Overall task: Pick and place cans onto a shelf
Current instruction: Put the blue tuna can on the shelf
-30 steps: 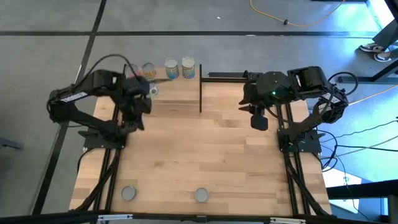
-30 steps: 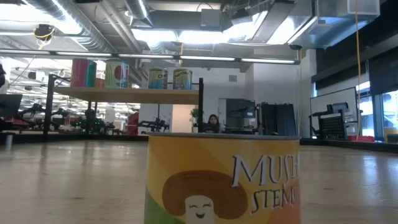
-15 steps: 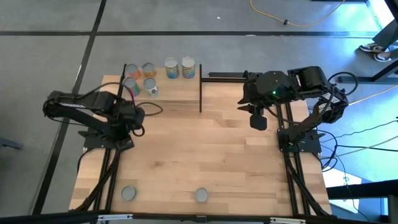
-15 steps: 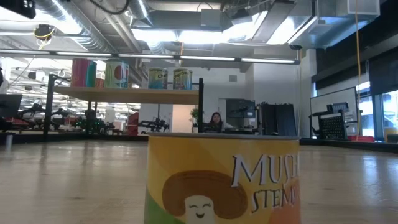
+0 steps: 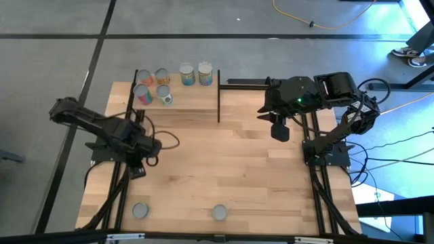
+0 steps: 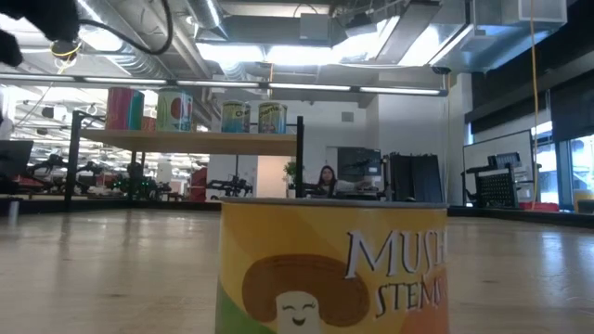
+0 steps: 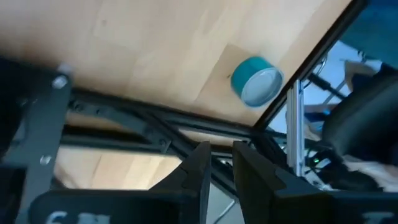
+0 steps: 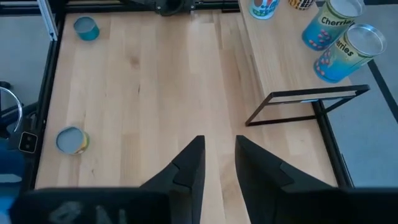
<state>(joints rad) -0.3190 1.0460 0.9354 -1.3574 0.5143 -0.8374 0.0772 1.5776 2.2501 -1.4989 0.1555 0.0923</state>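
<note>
Cans [image 5: 173,82] on shelf [image 5: 193,100] — low view reads mushroom label [image 6: 334,269]

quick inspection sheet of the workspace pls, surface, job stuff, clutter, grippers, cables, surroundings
surface: wooden table, mostly bare in the middle.
job's things: shelf at the far edge holds six cans; two cans on the table at the near edge.
clutter: nothing seen.
grippers: left gripper over the table's left side, empty, narrow gap between fingers; right gripper over the right far part, empty, fingers apart.
cables: black cable looped by the left arm; yellow cable on the floor.
surroundings: grey floor; a person seated far behind the table.
</note>
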